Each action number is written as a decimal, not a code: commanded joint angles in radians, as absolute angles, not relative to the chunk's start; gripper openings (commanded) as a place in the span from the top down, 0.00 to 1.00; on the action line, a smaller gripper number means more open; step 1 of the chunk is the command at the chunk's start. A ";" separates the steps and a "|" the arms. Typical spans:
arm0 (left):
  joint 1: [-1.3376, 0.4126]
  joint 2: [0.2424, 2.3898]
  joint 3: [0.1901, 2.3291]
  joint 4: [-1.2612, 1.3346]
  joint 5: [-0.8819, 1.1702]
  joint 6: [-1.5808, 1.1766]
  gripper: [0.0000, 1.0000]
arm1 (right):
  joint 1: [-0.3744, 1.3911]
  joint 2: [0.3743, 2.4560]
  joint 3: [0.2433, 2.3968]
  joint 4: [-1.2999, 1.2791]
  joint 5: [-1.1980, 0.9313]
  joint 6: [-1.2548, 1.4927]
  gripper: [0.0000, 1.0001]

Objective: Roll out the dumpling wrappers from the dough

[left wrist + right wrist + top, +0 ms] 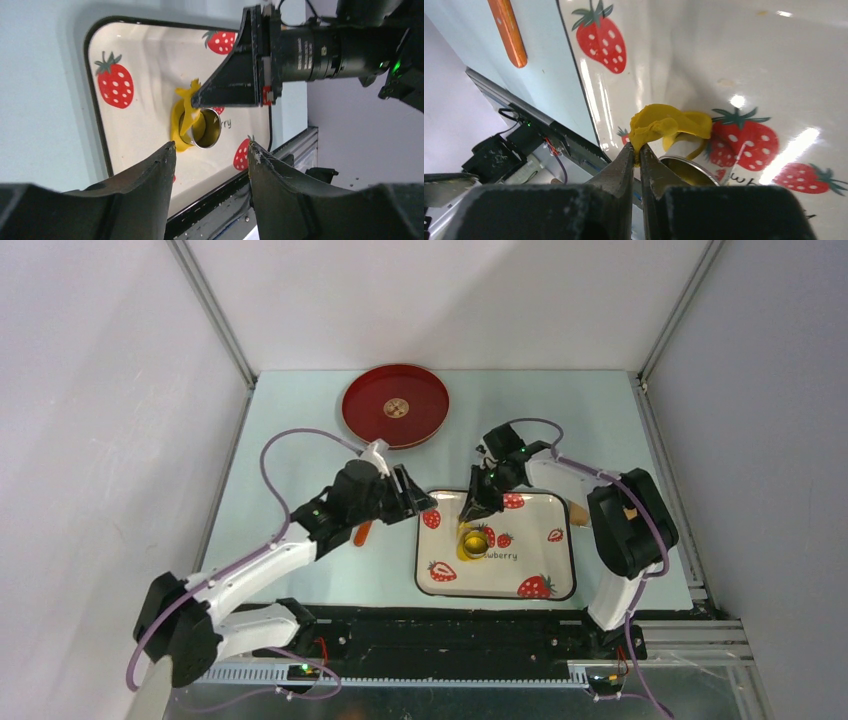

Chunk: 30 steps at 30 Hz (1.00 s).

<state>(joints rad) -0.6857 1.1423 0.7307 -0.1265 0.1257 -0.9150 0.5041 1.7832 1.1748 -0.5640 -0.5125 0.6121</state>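
Yellow dough [669, 127], a ragged crumpled strip, is pinched by right gripper [638, 150]; left gripper [211, 148] gapes.

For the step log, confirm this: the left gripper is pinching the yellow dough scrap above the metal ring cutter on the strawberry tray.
Not right: the arm is wrong. The right gripper is pinching the yellow dough scrap above the metal ring cutter on the strawberry tray, as the right wrist view shows. The left gripper is open and holds nothing.
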 commanded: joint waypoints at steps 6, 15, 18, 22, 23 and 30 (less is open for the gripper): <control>-0.654 1.015 0.644 -0.150 0.038 -0.900 0.39 | 0.618 1.720 1.232 -0.599 -0.529 0.645 0.87; -0.646 0.985 0.613 -0.156 0.029 -0.905 0.37 | 0.682 1.664 1.232 -0.605 -0.530 0.669 0.87; -0.644 0.987 0.614 -0.157 0.037 -0.901 0.37 | 0.697 1.648 1.232 -0.614 -0.528 0.674 0.86; -0.642 0.992 0.615 -0.158 0.044 -0.900 0.37 | 0.711 1.620 1.232 -0.624 -0.533 0.681 0.86; -0.642 0.990 0.613 -0.157 0.044 -0.899 0.37 | 0.719 1.608 1.233 -0.625 -0.534 0.683 0.86; -0.643 0.973 0.602 -0.157 0.043 -0.897 0.37 | 0.759 1.516 1.232 -0.683 -0.515 0.689 0.81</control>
<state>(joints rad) -0.6479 1.0042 0.6147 -0.1707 0.0551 -0.9154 0.7334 1.6020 1.1934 -0.6411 -0.5121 0.6762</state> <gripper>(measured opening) 0.628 0.172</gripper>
